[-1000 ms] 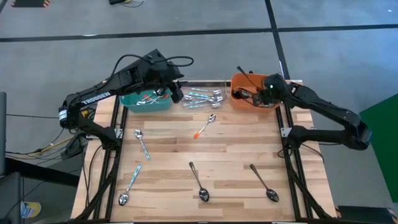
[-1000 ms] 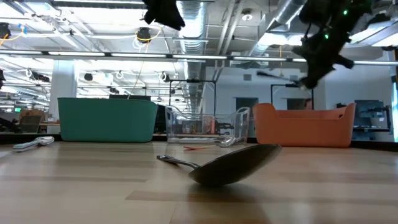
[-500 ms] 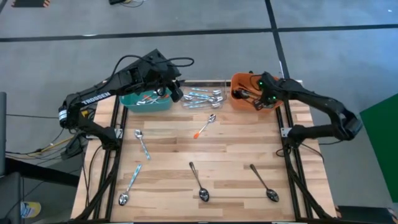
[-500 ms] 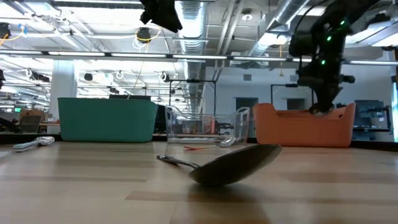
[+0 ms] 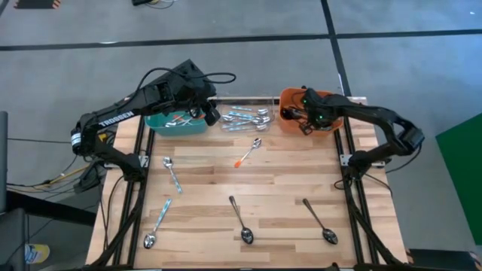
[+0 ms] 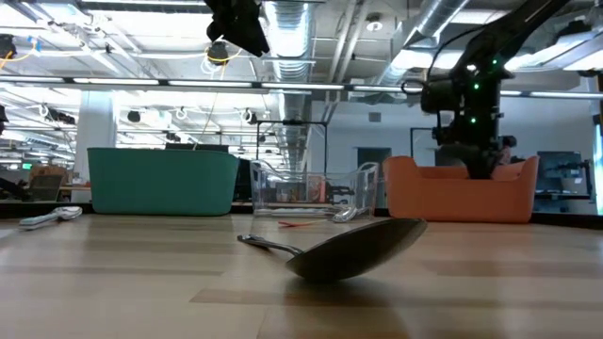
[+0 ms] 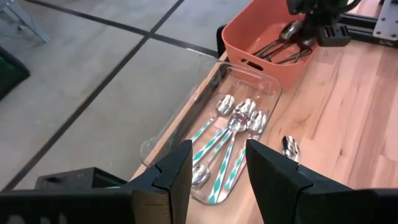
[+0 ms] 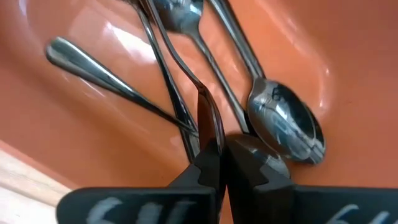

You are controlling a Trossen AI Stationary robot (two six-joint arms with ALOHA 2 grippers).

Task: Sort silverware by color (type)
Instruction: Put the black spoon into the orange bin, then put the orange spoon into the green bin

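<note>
My right gripper [image 8: 222, 165] reaches down inside the orange bin [image 5: 288, 98] at the far right, its fingers nearly together on a dark spoon's bowl. Several dark-handled spoons [image 8: 283, 127] lie on that bin's floor. My left gripper [image 7: 217, 171] hangs open and holds nothing, high above the gap between the teal bin [image 5: 162, 123] and the clear bin [image 5: 273, 98]. The clear bin holds teal-handled spoons [image 7: 227, 140]. On the table lie an orange-handled spoon [image 5: 248, 153], two teal-handled spoons [image 5: 173, 175] [image 5: 157, 224] and two dark ones [image 5: 241, 220] [image 5: 320, 221]. My right gripper pinches a dark spoon's bowl between its two fingertips, coming steeply from above. The handle runs away from the fingers across the other dark spoons in the orange bin.
The three bins stand in a row along the far edge of the wooden table [image 5: 286, 181]. In the low view a spoon's bowl [image 6: 353, 247] lies close to the camera. Black frame rails [image 5: 354, 203] run along both sides of the table.
My right gripper has sunk from above the orange bin down into it, shifting a little and rolling at the wrist. It has taken the dark spoon down with it.
</note>
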